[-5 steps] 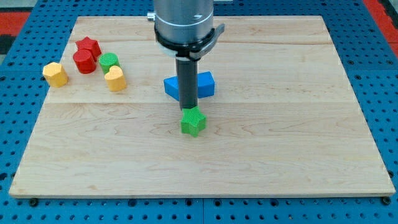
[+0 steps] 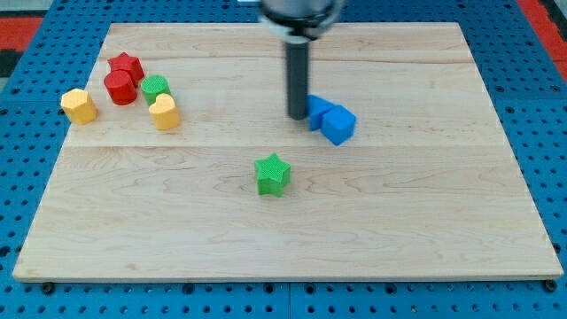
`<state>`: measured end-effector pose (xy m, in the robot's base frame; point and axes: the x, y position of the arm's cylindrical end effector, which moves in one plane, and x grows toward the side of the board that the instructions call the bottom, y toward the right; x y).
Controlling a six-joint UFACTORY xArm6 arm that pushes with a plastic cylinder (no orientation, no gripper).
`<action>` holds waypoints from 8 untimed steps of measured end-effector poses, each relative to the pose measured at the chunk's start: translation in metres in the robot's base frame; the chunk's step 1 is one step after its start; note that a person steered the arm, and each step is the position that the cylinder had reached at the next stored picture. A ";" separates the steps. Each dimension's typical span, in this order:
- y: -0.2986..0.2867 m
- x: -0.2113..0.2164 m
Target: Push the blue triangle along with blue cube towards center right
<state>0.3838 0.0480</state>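
At the view's left sit red, green and yellow blocks, well apart from the work. My tip (image 2: pixel 297 117) — a bare rod, nothing to clench or release — touches the blue triangle (image 2: pixel 316 112), itself touching the blue cube (image 2: pixel 338 125), just right of centre. Both look light, hard, slippery — push squarely from their left face.

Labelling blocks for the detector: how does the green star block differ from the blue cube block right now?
Colour: the green star block is green, the blue cube block blue.
Shape: the star has points, the cube flat faces.
Neighbours: the star stands alone near the wooden board's middle; the cube touches a second blue block, shape unclear, beside my tip.
Shared: both are small and rest on the board.
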 end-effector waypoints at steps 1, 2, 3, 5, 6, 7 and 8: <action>0.060 -0.007; 0.041 -0.007; 0.018 0.011; -0.027 0.026; -0.036 0.036; 0.004 0.053; 0.064 0.050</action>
<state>0.4337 0.1116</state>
